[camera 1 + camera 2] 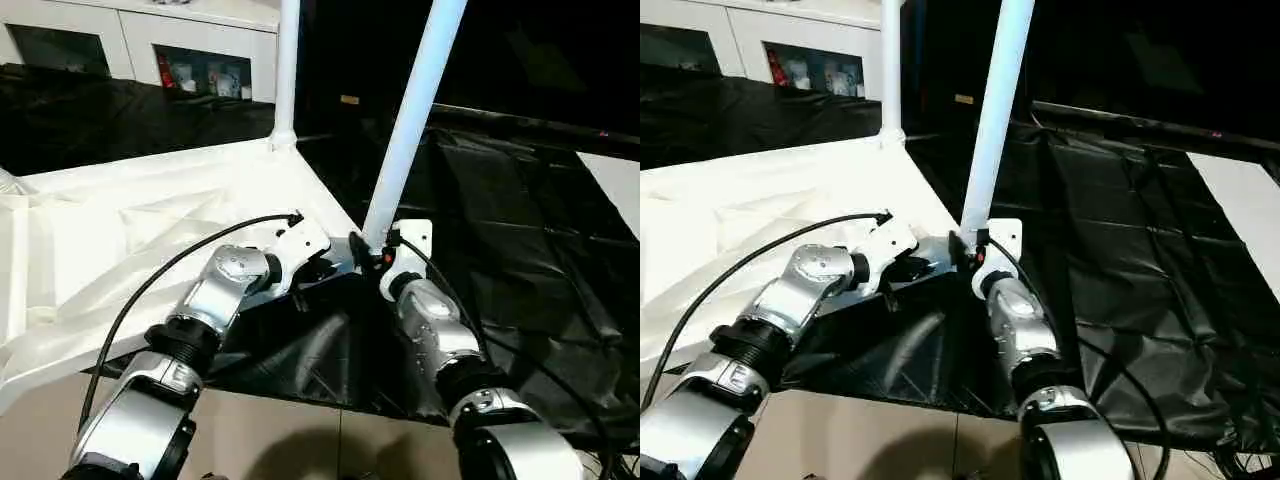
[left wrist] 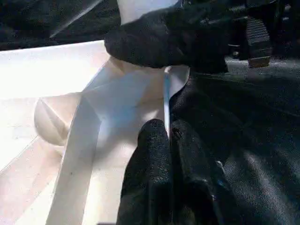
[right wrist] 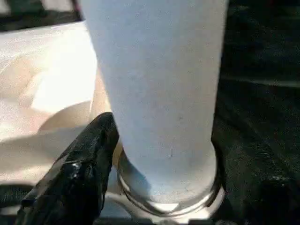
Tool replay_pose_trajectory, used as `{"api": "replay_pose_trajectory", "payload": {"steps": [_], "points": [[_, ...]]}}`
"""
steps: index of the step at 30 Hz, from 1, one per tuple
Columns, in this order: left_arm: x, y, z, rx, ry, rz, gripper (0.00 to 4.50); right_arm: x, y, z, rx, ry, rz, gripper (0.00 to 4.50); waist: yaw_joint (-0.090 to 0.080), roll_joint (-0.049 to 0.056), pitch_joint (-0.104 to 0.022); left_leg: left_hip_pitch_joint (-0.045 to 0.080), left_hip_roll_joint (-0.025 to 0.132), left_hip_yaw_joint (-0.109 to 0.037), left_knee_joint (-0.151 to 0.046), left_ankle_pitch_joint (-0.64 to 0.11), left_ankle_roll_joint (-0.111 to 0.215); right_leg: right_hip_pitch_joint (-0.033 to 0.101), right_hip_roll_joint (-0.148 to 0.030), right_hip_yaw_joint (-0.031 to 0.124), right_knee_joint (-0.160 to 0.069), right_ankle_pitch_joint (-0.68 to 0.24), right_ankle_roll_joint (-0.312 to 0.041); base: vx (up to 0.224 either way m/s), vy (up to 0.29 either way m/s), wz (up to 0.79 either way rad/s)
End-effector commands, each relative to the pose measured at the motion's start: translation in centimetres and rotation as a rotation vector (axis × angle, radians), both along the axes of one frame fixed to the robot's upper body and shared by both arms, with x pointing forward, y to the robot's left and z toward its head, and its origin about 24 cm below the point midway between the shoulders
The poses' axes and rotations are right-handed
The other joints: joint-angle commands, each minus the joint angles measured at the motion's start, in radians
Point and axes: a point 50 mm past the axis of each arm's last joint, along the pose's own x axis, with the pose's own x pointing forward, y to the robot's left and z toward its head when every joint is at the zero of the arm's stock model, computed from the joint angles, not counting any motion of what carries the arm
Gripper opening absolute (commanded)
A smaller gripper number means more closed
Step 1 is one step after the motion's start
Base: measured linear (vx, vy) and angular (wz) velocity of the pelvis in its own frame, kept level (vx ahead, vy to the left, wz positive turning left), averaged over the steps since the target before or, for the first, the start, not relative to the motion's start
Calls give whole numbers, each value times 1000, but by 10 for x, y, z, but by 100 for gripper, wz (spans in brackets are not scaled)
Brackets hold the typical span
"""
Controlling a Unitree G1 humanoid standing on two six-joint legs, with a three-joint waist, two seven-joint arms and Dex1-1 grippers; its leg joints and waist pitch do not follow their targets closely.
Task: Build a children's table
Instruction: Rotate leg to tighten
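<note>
Leg [image 1: 410,125]: seated in near corner socket [image 3: 168,199], axis about upright | right tool [image 1: 372,252] spread around base, nearer | left tool [image 2: 169,154] pinching tabletop [image 1: 150,225] edge

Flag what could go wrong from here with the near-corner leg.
1. The near leg stands about straight like the far leg; its foot sits in the corner socket but may be only partly seated, so it could tip or bind.
2. The right claw brackets the leg's base loosely; it could slip.
3. The left claw pinches only the tabletop's thin edge, so the tabletop could shift.
</note>
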Motion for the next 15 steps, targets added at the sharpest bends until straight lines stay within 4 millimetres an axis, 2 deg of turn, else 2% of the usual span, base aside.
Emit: {"api": "replay_pose_trajectory", "payload": {"steps": [1,4,6,7,8,9,11,12,13,15], "points": [[-11,-9,-14,7,62,-87,0,2,7,10,-29,-72,89,371,4,12,-54,-5,-8,9,-70,-337,19,43,-38,39,-87,-384,-133,0,0,0],[-14,-2,-12,-1,61,-141,0,5,-8,16,-76,-120,143,375,6,9,-55,-8,-8,12,-68,-302,29,47,-38,40,-83,-348,-149,0,0,0],[-16,6,-11,-5,67,-182,0,4,-18,19,-104,-138,247,375,12,13,-62,-6,-5,15,-64,-245,44,53,-37,42,-71,-248,-182,0,0,0],[-18,9,-11,-8,79,-199,0,3,-21,20,-106,-138,294,375,12,15,-61,-5,-4,17,-64,-234,49,53,-36,43,-69,-220,-194,0,0,0],[-19,11,-10,-12,87,-216,0,1,-22,21,-107,-141,348,375,13,13,-61,-6,-4,18,-62,-224,54,55,-35,43,-65,-192,-205,0,0,0],[-21,13,-9,-18,95,-240,0,-2,-24,22,-105,-146,421,375,15,15,-62,-9,-5,20,-60,-194,69,60,-33,43,-57,-135,-227,0,0,0],[-22,15,-9,-23,102,-260,0,-6,-24,22,-102,-151,484,375,18,16,-63,-7,-4,20,-59,-181,81,63,-34,43,-53,-101,-240,0,0,0],[-25,18,-8,-26,114,-289,0,-12,-26,21,-104,-142,592,375,17,18,-63,-7,-4,20,-58,-178,82,63,-34,43,-51,-94,-246,0,0,0],[-25,20,-8,-26,119,-301,0,-15,-27,21,-108,-136,634,375,17,17,-62,-6,-3,20,-58,-186,89,65,-33,42,-53,-94,-249,0,0,0],[-28,23,-7,-27,136,-331,0,-21,-31,18,-118,-109,726,375,18,17,-60,-4,-2,20,-61,-211,83,63,-35,42,-57,-133,-253,0,0,0]]}}
